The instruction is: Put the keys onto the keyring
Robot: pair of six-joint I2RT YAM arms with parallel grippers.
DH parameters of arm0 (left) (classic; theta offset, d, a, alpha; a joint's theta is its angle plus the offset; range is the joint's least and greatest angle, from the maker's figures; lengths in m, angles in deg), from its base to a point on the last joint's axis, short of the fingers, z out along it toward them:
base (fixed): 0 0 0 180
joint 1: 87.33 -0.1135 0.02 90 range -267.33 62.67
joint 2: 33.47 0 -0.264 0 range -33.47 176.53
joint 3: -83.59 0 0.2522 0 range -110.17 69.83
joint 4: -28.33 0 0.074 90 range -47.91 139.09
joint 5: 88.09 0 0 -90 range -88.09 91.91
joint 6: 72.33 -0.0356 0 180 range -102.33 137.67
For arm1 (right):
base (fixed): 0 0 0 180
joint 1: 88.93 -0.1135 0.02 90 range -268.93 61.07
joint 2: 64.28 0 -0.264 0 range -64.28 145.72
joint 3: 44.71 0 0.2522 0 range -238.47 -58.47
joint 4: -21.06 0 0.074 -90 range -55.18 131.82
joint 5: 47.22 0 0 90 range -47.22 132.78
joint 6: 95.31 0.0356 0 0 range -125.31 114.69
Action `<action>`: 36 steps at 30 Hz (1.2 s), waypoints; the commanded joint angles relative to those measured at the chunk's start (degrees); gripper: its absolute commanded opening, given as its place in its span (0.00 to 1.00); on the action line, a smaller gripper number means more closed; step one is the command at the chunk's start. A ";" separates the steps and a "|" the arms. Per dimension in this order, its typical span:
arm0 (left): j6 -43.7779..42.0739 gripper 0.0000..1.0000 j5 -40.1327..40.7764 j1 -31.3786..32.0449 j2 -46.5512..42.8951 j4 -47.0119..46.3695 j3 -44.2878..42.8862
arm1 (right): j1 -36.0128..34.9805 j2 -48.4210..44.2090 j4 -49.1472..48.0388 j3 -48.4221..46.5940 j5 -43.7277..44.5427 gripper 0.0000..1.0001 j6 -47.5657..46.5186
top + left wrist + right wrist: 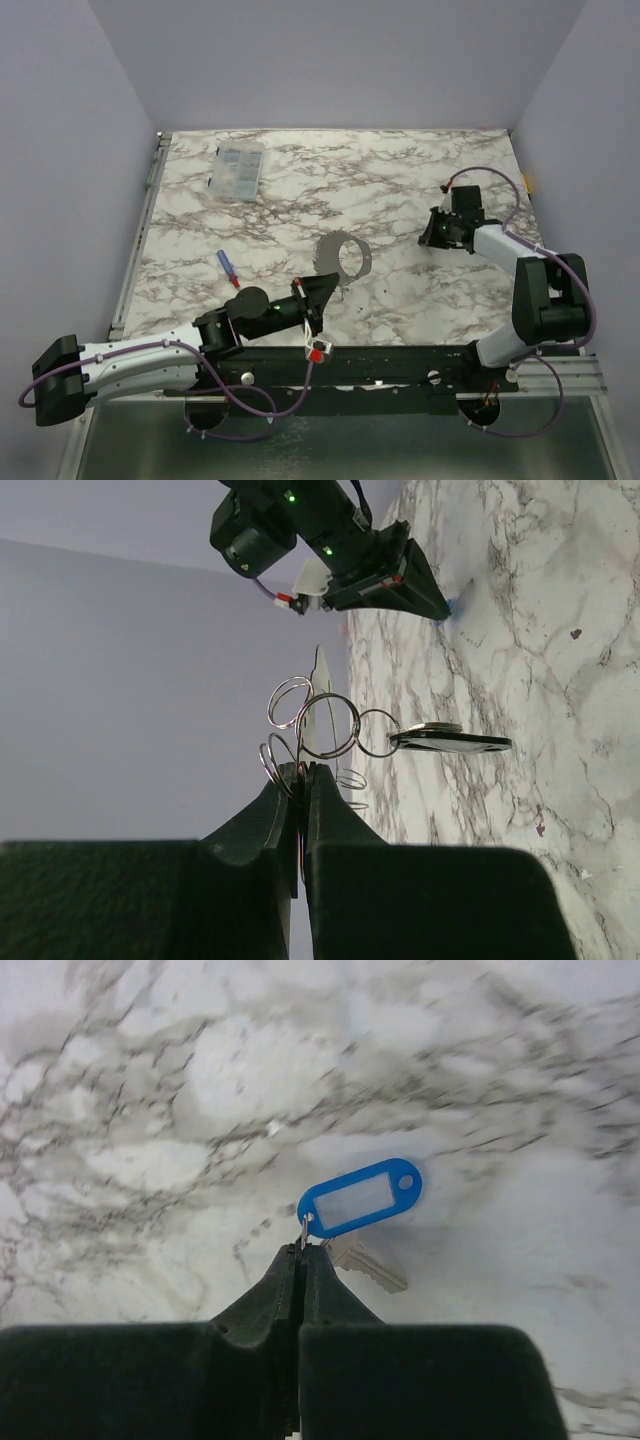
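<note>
The keyring [346, 256] has a thin flat grey plate with a big round hole, held level over the table's middle. My left gripper [303, 768] is shut on its rim, and its coiled loops [328, 724] stand just past the fingertips. A dark flat tag [450, 742] hangs from the ring by a small loop. In the top view the left gripper [336, 279] sits just below the ring. At the table's right, my right gripper [303, 1247] is shut on the small loop of a key with a blue tag [361, 1198] and silver blade [370, 1265], close to the marble. A small blue and red tool lies left of centre.
A clear plastic compartment box [238, 168] sits at the back left of the marble table [400, 190]. In the top view the right gripper [433, 238] is about a hand's width right of the keyring. Grey walls close in on three sides.
</note>
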 commanded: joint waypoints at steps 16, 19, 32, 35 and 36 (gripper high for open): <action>0.32 0.00 -1.15 -0.38 0.59 -3.33 0.24 | -12.30 -10.08 12.29 1.94 7.44 0.50 8.68; 0.41 0.00 -1.13 -0.58 0.51 -3.34 0.32 | -12.83 -9.78 13.47 0.62 7.78 0.48 7.61; 0.68 0.00 -1.22 -0.64 0.77 -3.25 0.59 | -13.34 -3.17 8.91 0.55 8.83 0.34 0.28; 0.59 0.00 -1.05 -0.76 0.78 -3.07 0.59 | -13.31 -1.86 8.24 0.08 9.29 0.32 -0.08; 0.59 0.00 -1.11 -0.73 0.78 -3.07 0.59 | -13.34 -1.47 8.02 -0.08 9.27 0.32 -0.14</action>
